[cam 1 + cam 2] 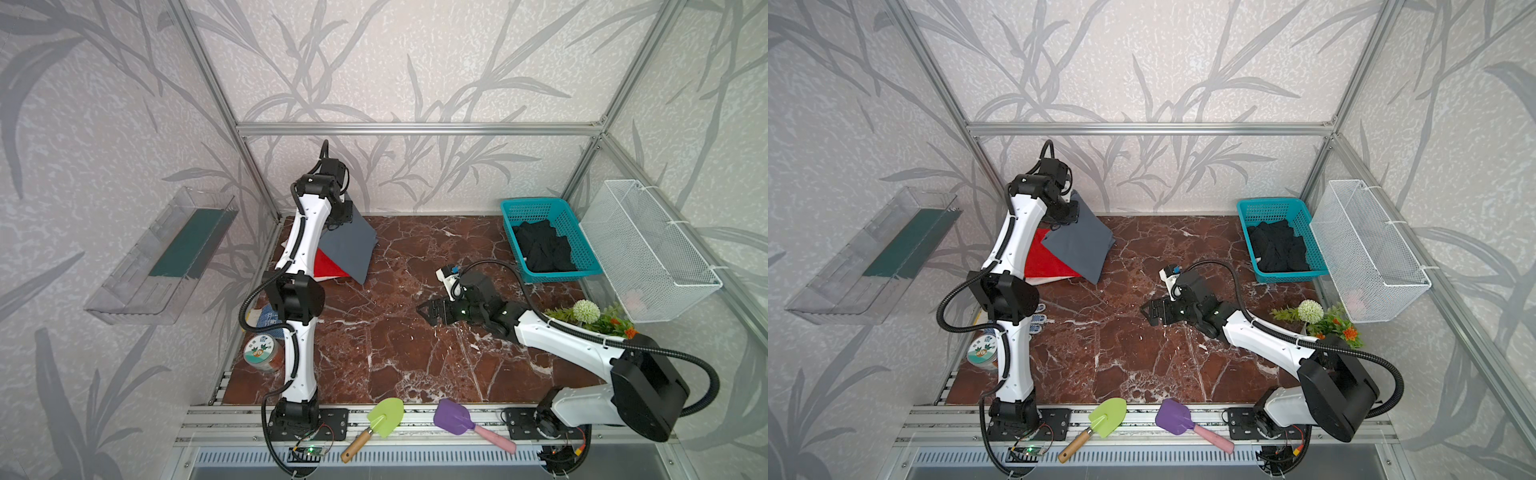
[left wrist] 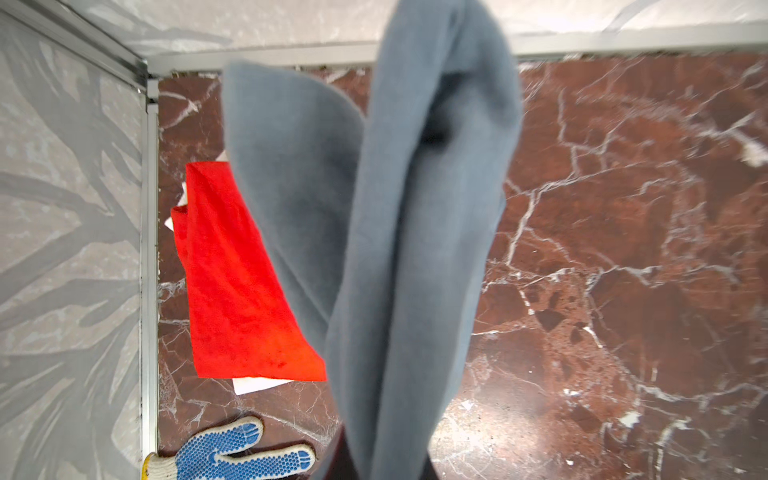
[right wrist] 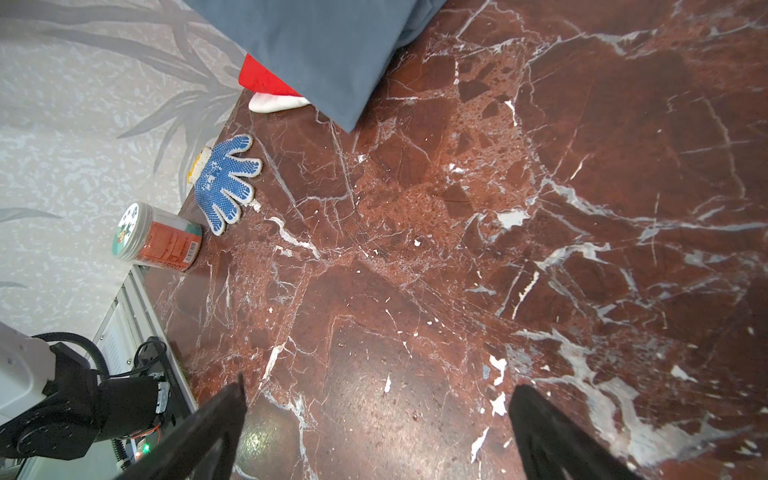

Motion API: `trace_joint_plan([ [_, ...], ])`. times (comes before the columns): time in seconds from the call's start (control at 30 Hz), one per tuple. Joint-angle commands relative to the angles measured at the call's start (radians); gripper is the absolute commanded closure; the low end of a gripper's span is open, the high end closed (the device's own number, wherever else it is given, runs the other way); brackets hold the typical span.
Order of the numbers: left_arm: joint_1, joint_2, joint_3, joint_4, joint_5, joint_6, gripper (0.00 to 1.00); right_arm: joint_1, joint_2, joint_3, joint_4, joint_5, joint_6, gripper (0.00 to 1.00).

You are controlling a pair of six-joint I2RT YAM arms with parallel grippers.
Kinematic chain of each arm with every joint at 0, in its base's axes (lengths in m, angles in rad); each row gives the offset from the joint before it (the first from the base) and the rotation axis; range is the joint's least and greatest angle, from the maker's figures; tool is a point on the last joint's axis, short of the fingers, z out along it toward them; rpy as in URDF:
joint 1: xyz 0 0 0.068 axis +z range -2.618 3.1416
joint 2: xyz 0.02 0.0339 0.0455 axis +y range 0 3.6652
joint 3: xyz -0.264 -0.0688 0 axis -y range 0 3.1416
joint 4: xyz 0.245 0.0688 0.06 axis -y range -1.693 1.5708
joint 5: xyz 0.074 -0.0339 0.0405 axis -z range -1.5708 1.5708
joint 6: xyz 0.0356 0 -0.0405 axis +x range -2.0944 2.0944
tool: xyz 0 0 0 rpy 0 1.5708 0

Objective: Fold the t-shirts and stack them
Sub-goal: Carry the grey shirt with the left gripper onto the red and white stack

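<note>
Slate grey-blue t-shirt (image 1: pixel 349 245), folded, hangs from left end effector (image 1: pixel 1072 204), which is clamped on its upper edge. Far across desk (image 1: pixel 395 353) from teal basket (image 1: pixel 532 202); lower part drapes over red t-shirt (image 1: pixel 1044 262). Black t-shirt (image 1: pixel 544 249) lies crumpled inside basket. Right end effector (image 1: pixel 424 311) gapes, empty, over bare desk. Cloth probably light, limp, folds prone to slipping. Best pinched at corner, through all layers.

slate grey-blue cloth t-shirt (image 2: pixel 399 249): blurred in left wrist view, cut off by the frame, covering part of the bright red cloth t-shirt (image 2: pixel 232 270). blue-dotted white work glove (image 2: pixel 232 457) cropped at the edge. right gripper (image 3: pixel 380 384) fingers (image 3: pixel 216 428) cropped.
</note>
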Motion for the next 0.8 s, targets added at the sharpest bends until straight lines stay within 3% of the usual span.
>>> trace_joint_plan([
  [0.0, 0.005, -0.053, 0.067, 0.007, 0.027, -0.005, 1.0, -0.001, 0.014, 0.031, 0.024, -0.015, 0.005, 0.01],
  [0.4, 0.013, -0.029, 0.089, -0.023, -0.007, -0.004, 1.0, -0.001, 0.032, 0.05, 0.018, -0.025, 0.003, 0.01],
  [0.77, 0.147, -0.031, 0.008, -0.018, 0.076, 0.009, 1.0, -0.001, 0.082, 0.071, 0.024, -0.044, 0.009, 0.01],
])
